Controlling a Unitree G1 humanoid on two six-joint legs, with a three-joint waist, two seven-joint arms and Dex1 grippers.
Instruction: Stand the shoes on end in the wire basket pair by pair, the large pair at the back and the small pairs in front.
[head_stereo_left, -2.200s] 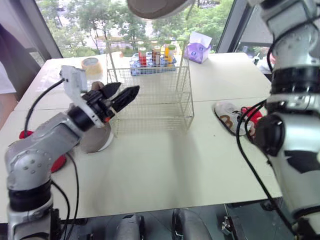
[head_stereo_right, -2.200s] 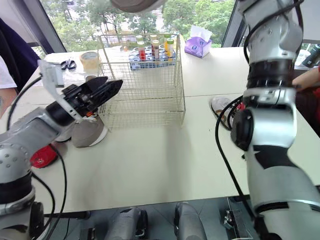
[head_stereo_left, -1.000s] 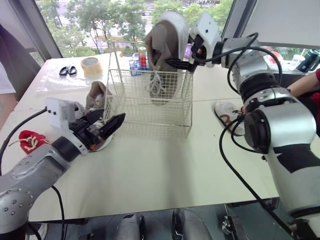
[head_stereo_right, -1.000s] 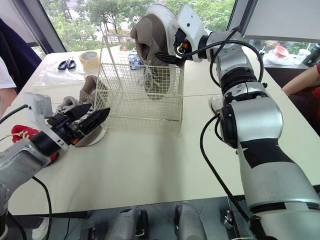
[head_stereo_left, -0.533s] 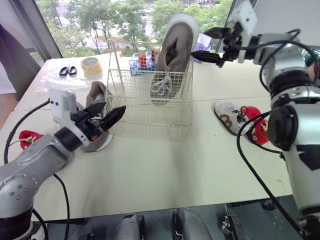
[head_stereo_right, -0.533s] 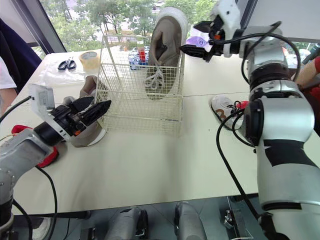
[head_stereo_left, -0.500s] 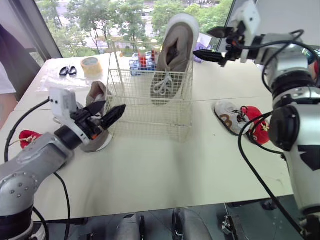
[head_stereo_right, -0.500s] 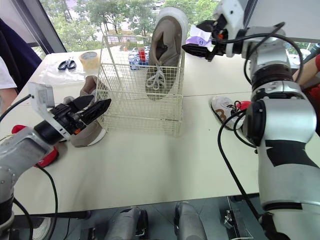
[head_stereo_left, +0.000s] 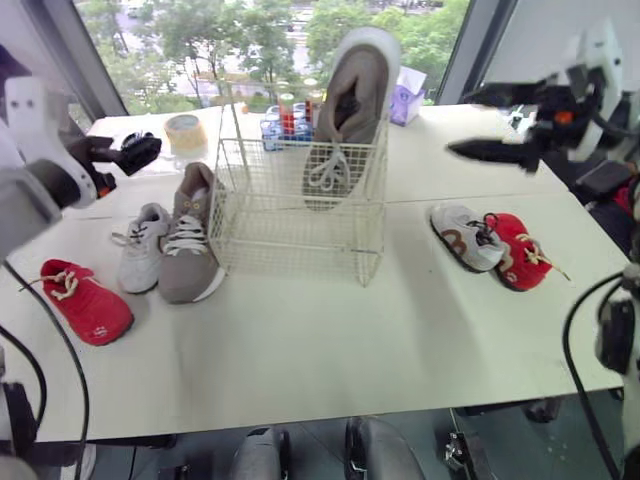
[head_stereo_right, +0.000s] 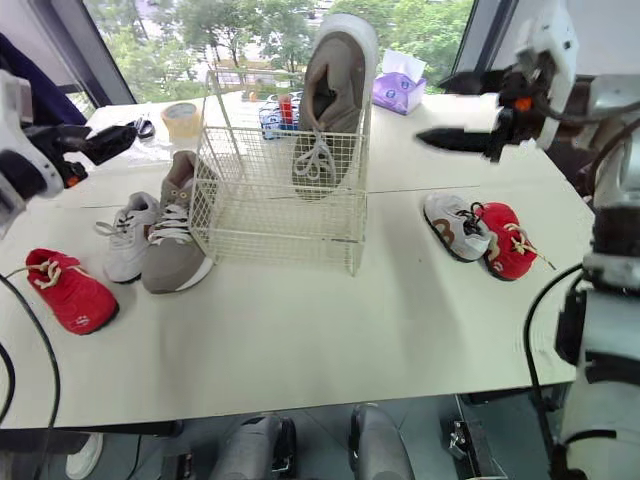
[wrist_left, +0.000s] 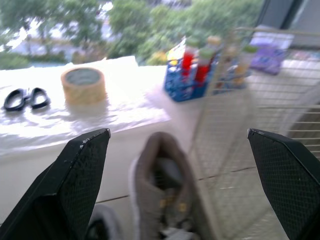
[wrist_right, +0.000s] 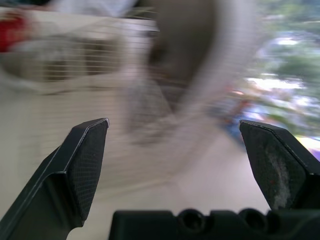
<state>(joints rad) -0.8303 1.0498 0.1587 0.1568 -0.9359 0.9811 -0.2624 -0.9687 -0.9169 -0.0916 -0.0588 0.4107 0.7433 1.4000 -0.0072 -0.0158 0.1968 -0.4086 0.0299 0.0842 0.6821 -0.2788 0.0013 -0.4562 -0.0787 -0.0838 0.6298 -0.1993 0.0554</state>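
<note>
Window-side worktop (head_stereo_left: 330, 330): large shoe (head_stereo_left: 352, 105) upright in wire basket (head_stereo_left: 290, 225), well apart from left gripper (head_stereo_left: 135, 152) and right gripper (head_stereo_left: 495, 122), jaws spread.

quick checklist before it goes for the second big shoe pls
1. Left claw open and empty: ok.
2. Right claw open and empty: ok.
3. First taupe shoe standing on end in the wire basket: ok.
4. It sits hard against the back wall: cannot tell.
5. Free room in the basket beside it: ok.
6. Second taupe shoe on the table left of the basket, nothing on top; a white sneaker lies close alongside: ok.
</note>
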